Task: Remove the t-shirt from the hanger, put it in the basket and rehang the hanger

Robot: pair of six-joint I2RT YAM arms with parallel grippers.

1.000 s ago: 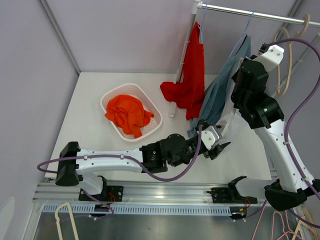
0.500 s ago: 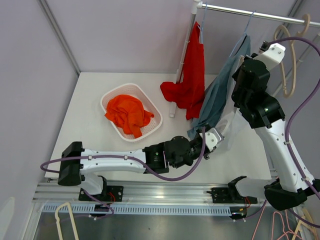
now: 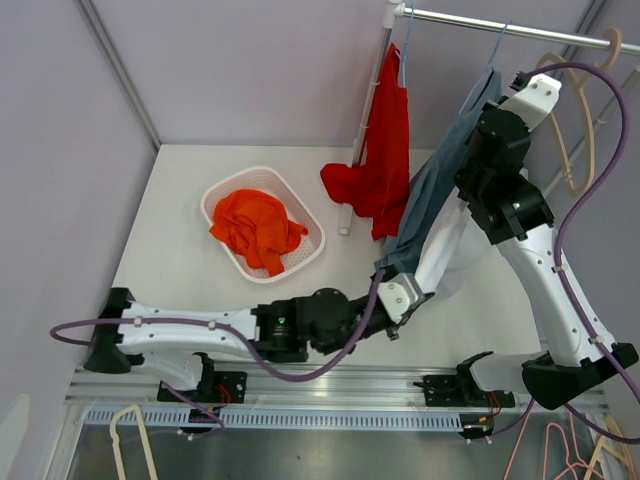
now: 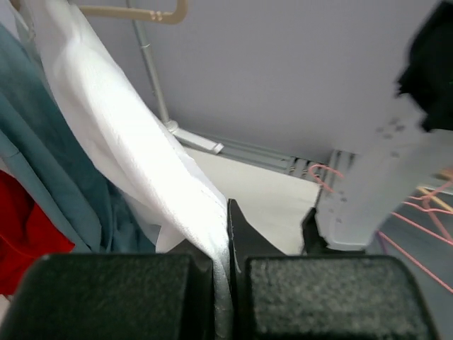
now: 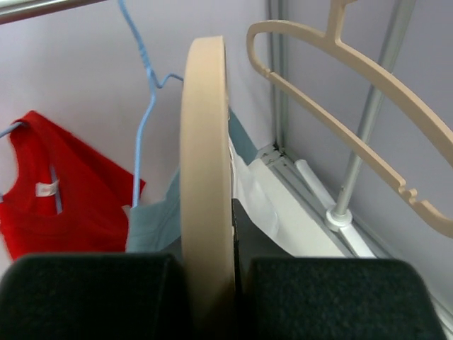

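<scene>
Starting well left of the rail point(image 3: 500, 27), a white basket point(image 3: 303, 208) of orange cloth point(image 3: 255, 225) sat on the pale worktop point(image 3: 180, 220), apart from the job. Under the rail's left end hung a red garment point(image 3: 390, 130), then a teal one point(image 3: 440, 180) on a blue wire hanger point(image 5: 144, 134). Just beside the teal one, the white t-shirt point(image 3: 447, 255) draped down from the rail toward the worktop. The left gripper point(image 4: 223, 283) was pressed together on the shirt's lower hem, low beneath the rail. The right gripper point(image 5: 212, 276) was clamped on the beige hanger point(image 5: 205, 163) up close to the rail. The risk, as I judged it, lay in too sideways a pull. The neck might catch on the hanger's shoulder, the thin hem might slip from the pinch, or the neighbouring teal garment might be dragged along. Plain lilac walls closed in the worktop, and a spare beige hanger point(image 5: 333, 127) hung toward the rail's right end.
</scene>
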